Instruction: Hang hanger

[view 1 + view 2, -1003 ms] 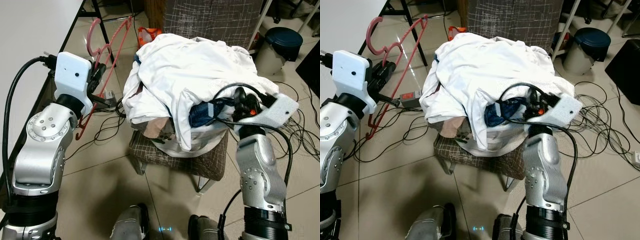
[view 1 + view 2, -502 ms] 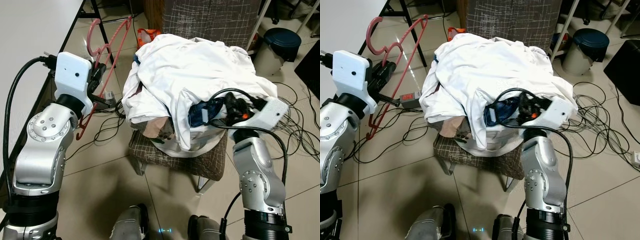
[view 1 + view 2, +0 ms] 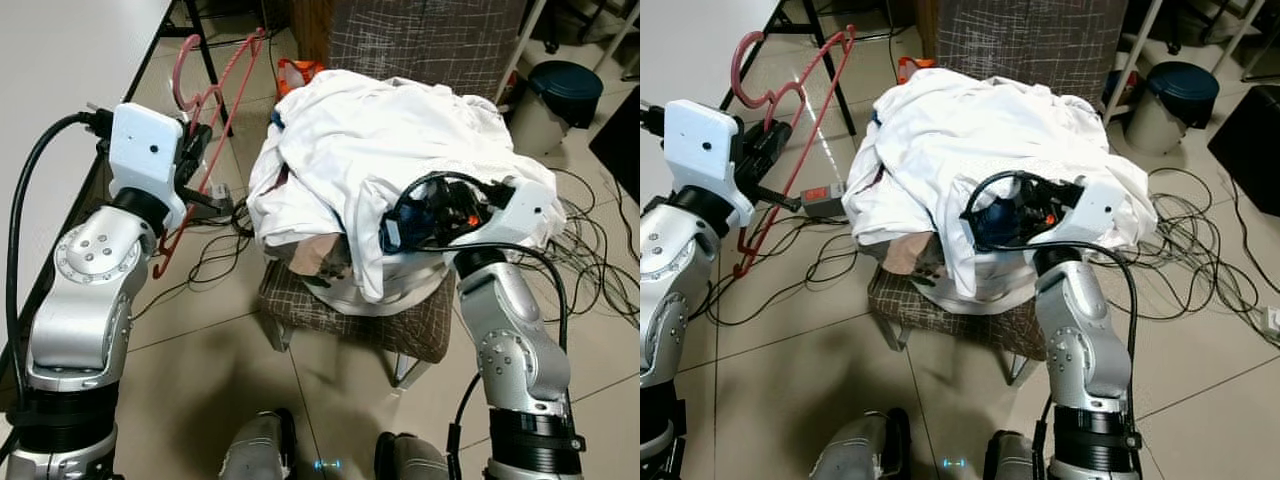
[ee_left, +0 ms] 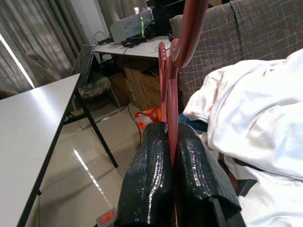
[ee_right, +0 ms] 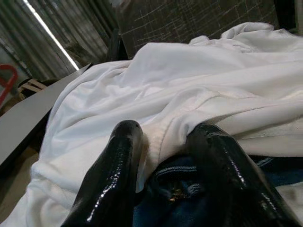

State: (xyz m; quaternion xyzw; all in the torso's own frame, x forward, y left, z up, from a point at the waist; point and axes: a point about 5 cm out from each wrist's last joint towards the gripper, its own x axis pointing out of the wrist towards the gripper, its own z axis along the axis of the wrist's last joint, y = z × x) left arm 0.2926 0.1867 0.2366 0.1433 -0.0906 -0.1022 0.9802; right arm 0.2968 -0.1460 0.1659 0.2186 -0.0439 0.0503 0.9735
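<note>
One hanger (image 4: 172, 101) inside left gripper (image 4: 174, 184).

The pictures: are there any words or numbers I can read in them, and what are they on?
No words or numbers can be read anywhere.
The small grey box with an orange label on the floor: the label is too small and blurred to read.
The orange bag behind the pile of white clothes: no print can be made out.
The red hanger held in the left gripper: no writing.
</note>
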